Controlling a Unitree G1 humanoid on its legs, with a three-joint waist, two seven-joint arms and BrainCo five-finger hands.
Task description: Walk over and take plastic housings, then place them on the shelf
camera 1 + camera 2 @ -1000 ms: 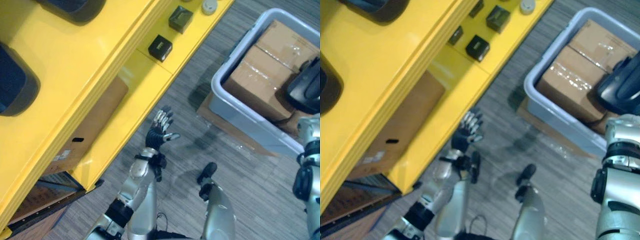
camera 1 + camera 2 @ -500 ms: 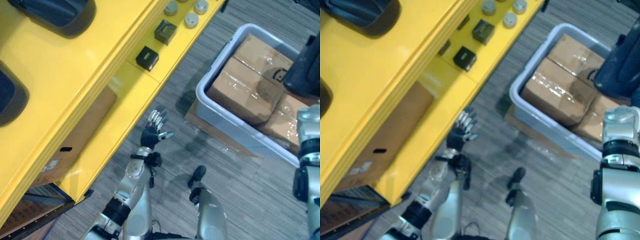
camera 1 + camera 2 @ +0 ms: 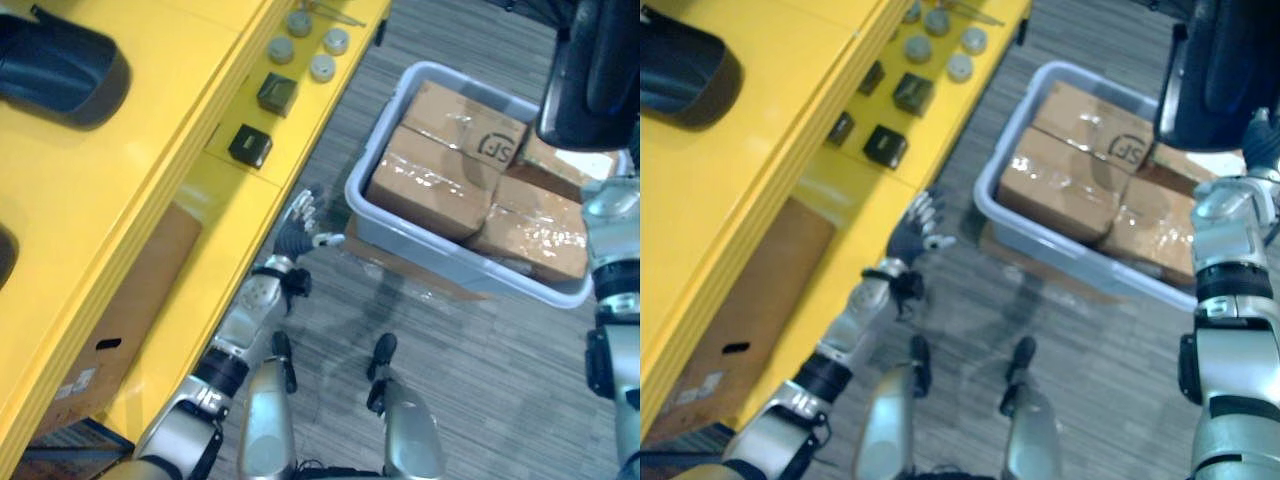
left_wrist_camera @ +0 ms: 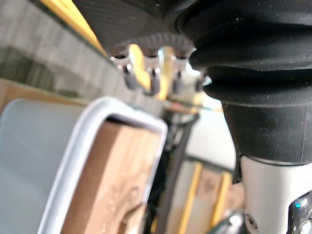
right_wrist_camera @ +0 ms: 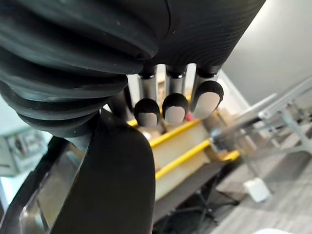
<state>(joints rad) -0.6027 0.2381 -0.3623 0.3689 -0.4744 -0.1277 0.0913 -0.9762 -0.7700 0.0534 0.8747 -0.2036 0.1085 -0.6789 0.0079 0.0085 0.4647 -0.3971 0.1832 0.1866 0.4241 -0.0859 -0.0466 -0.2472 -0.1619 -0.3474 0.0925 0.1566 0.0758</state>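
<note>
At 2 o'clock, right robot hand (image 5: 174,105) fingers curled round black plastic housing (image 3: 590,70). Centre, left robot hand (image 3: 293,238) spread, empty; yellow shelf (image 3: 180,120) at 9 o'clock.

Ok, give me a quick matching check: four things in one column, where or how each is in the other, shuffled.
1. cardboard boxes
2. grey discs
3. left hand
4. plastic housing at far right

A. on the yellow shelf
B. fingers straight, by the shelf edge
C. in the grey bin
D. in the right hand

Pairs: 1-C, 2-A, 3-B, 4-D.
</note>
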